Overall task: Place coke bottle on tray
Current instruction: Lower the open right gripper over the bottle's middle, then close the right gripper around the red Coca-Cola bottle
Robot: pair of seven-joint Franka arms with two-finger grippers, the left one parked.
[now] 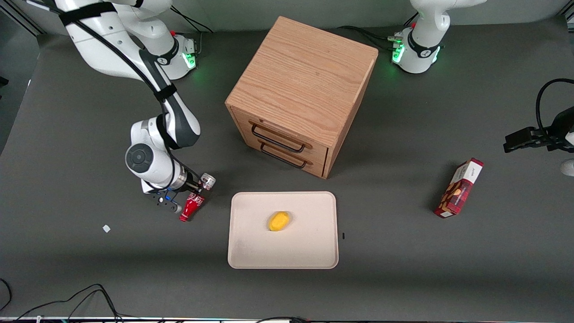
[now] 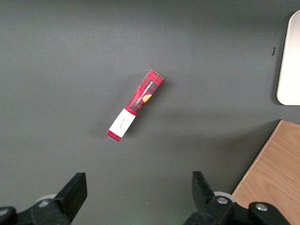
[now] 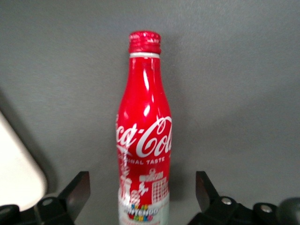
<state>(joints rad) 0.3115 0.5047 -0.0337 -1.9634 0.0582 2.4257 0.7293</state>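
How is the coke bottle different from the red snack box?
The coke bottle is round and slim with a narrow capped neck; the snack box is flat-sided and rectangular. The bottle is shiny red with white script; the box has a dark red plaid print. The bottle sits between the gripper fingers, which look open, beside the tray; the box stands alone toward the parked arm's end. Both are red and off the tray.

Red coke bottle [image 3: 144, 136] is showing white script; cream tray [image 1: 251, 251] is carrying a yellow fruit [image 1: 279, 221]; black end effector [image 1: 179, 201]; plaid-red snack box [image 1: 458, 188] at right.
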